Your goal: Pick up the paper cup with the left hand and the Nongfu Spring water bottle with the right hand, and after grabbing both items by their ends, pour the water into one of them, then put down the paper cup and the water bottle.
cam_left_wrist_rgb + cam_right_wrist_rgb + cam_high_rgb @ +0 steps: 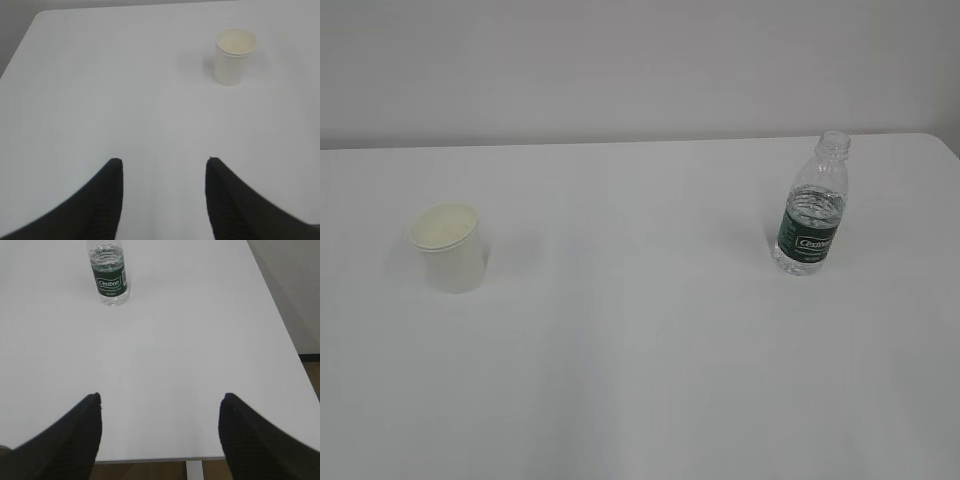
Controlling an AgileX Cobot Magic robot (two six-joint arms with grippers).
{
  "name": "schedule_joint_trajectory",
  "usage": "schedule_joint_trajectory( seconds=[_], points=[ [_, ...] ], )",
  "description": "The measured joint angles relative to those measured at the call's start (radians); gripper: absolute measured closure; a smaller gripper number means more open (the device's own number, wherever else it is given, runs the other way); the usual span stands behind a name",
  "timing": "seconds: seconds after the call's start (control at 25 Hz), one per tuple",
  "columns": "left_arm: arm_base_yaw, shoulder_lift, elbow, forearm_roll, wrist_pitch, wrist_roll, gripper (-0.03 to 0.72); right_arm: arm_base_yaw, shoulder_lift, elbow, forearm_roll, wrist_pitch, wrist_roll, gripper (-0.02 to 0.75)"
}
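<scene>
You see one paper cup on white table, upright. One C'estbon water bottle, capless, upright, well apart from cup, with water inside. Two grippers: left hand in its own wrist view, two black fingers, parted; right hand likewise, two fingers, parted wider. One table. Neither gripper appears in exterior view.

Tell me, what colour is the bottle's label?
Dark green with white lettering on the bottle, clearest in the right wrist view.
</scene>
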Motion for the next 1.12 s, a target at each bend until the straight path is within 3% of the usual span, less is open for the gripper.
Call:
schedule_joint_trajectory(
  seconds=[1.12],
  points=[
    [0.000,0.000,0.000,0.000,0.000,0.000,0.382,0.000,0.000,0.000,0.000,0.000,0.000,0.186]
  ],
)
